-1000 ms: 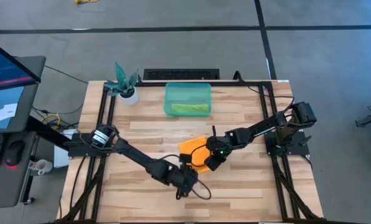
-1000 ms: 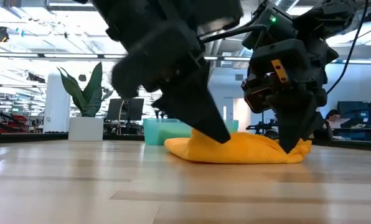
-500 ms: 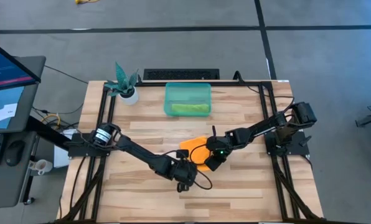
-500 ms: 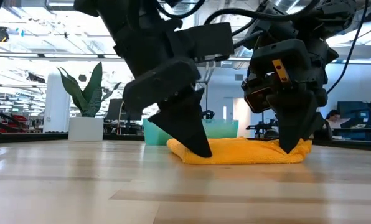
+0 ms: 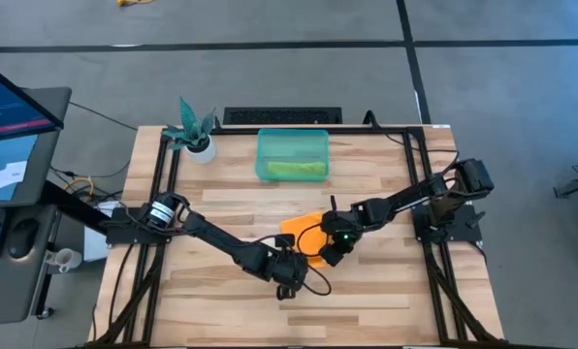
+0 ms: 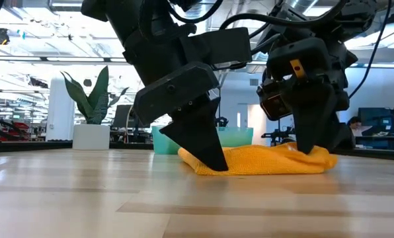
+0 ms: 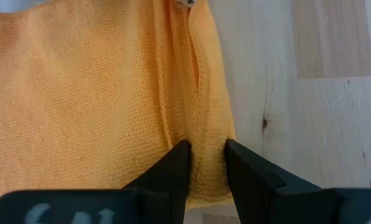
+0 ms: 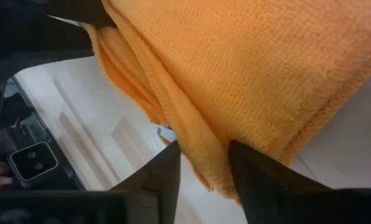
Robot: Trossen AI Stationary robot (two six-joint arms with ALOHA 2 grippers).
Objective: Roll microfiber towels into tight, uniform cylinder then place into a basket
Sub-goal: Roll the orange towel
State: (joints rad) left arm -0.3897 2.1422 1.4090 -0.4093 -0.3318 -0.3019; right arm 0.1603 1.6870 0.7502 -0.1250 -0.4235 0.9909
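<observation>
The orange microfiber towel (image 5: 304, 236) lies bunched on the table's middle (image 6: 263, 160). My left gripper (image 5: 291, 260) stands at its near left end (image 6: 215, 164), shut on a fold of it. At the towel's right end, the fingers of my right gripper (image 5: 329, 250) stand apart, one on either side of the hem (image 8: 201, 158); I cannot tell whether they touch it. At the far middle stands the teal basket (image 5: 266, 145), and the lime green towel (image 5: 295, 169) lies inside on its bottom. My left gripper pinches a raised fold of the orange towel (image 7: 205, 146) between its two fingers (image 7: 175, 169), close to the towel's near edge. The fingers slant down from the table's near left side and lie along the fold's ridges. The towel rests on the table.
A white pot with a teal plant (image 5: 198, 136) stands at the far left corner. A dark bar (image 5: 281, 115) lies along the far edge behind the basket. Black rails (image 5: 163, 184) run down both sides. Bare wood lies near and left of the towel.
My left gripper has moved a little toward the far edge and sunk, rolling and tipping steeper, and it has pressed the towel's left end down flatter. My right gripper has stayed in place and its fingers have parted; the towel's right end has puffed up a little.
</observation>
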